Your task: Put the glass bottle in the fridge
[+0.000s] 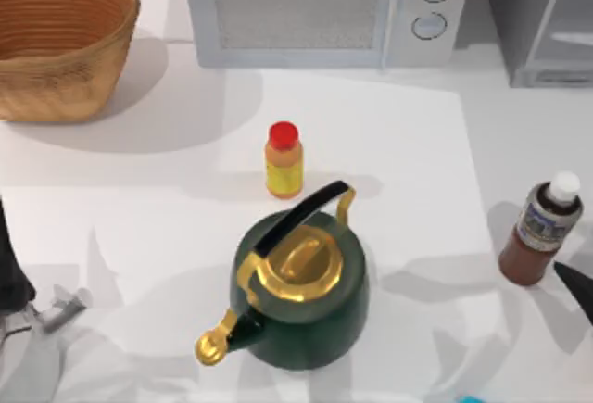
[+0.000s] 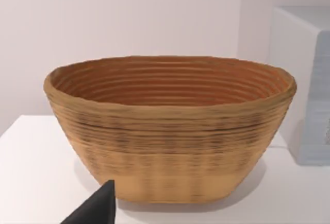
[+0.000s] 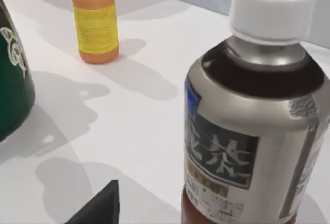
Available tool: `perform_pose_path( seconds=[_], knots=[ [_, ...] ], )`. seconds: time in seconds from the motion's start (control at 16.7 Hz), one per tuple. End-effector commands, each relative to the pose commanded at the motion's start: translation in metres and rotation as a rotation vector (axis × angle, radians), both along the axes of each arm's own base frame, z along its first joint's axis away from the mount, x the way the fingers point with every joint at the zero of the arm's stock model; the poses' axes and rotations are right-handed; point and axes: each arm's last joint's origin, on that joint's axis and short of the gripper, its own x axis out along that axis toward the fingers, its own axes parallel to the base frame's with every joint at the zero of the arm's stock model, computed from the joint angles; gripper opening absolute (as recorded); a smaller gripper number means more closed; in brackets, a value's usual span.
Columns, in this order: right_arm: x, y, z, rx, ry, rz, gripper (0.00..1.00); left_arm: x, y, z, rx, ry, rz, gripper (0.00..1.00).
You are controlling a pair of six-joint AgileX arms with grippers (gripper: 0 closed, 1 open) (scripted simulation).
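The glass bottle [image 1: 542, 232], dark brown with a white cap and a grey label, stands upright near the table's right edge. In the right wrist view the same bottle [image 3: 252, 126] looms very close. My right gripper [image 1: 576, 290] hovers just in front of and to the right of it, apart from it and open, with one dark fingertip [image 3: 100, 206] showing. The fridge [image 1: 547, 23], a grey cabinet, stands at the back right corner. My left gripper [image 1: 14, 292] is parked at the table's left edge, open, facing the basket.
A green kettle [image 1: 301, 292] with gold lid and black handle sits at the centre front. An orange-yellow bottle [image 1: 283, 160] with a red cap stands behind it. The microwave [image 1: 324, 9] is at the back centre, and a wicker basket [image 1: 56, 37] at the back left.
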Motion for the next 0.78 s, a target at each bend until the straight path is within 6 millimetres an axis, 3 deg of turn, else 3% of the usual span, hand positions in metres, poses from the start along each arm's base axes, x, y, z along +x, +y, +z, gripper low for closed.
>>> perform_pose_path(
  seconds=[0.24, 0.48, 0.78],
  knots=[
    [0.017, 0.003, 0.002, -0.001, -0.013, -0.001, 1.0, 0.0, 0.0, 0.0, 0.0, 0.0, 0.0, 1.0],
    [0.036, 0.022, -0.005, -0.003, -0.011, -0.006, 1.0, 0.0, 0.0, 0.0, 0.0, 0.0, 0.0, 1.0],
    [0.039, 0.041, -0.014, -0.001, 0.008, -0.003, 1.0, 0.0, 0.0, 0.0, 0.0, 0.0, 0.0, 1.0]
  ],
)
